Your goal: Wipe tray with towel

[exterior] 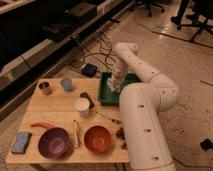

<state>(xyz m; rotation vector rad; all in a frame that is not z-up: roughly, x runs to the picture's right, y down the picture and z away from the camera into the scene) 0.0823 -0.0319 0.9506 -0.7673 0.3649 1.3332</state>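
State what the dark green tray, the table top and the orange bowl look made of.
Dark green rectangular tray, with the shut gripper down inside it: likely plastic, with uniform colour and a moulded raised rim. Table top: wood by its look, pale tan and matte. Orange round bowl: probably plastic, smooth with a slight sheen; ceramic not excluded.

light dim, warm | focus soft throughout | gripper (pixel 115 84) blurred, in tray (pixel 105 95)
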